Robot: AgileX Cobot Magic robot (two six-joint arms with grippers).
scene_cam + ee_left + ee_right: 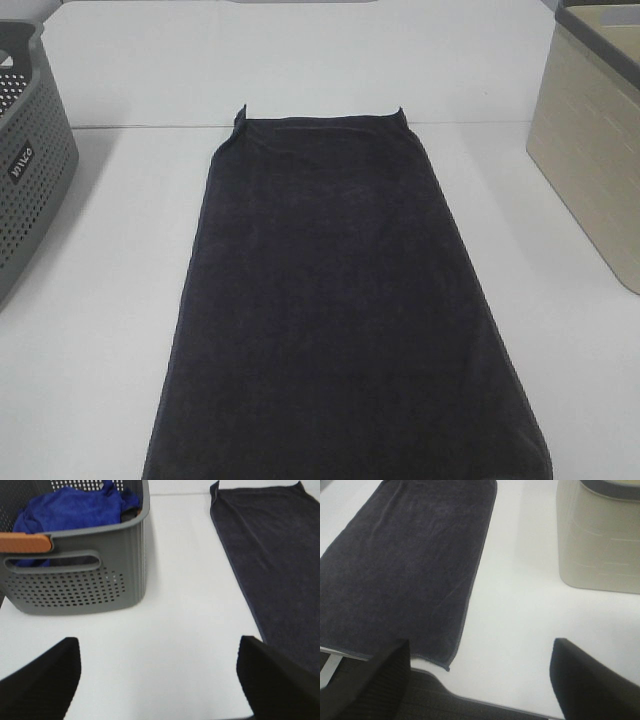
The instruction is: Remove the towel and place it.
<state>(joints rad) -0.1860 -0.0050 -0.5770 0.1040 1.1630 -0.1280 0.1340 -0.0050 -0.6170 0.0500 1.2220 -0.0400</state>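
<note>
The towel (340, 300) is a long, very dark navy cloth lying flat down the middle of the white table (90, 300). It also shows in the left wrist view (280, 560) and in the right wrist view (405, 565). Neither gripper appears in the exterior high view. My left gripper (160, 680) is open and empty over bare table, between the grey basket and the towel's left edge. My right gripper (480, 680) is open and empty near the table's front edge, beside the towel's near right corner.
A grey perforated basket (25, 160) stands at the left edge; in the left wrist view it (75, 580) holds a blue cloth (75, 507). A beige bin (595, 150) stands at the right, also seen in the right wrist view (600, 535).
</note>
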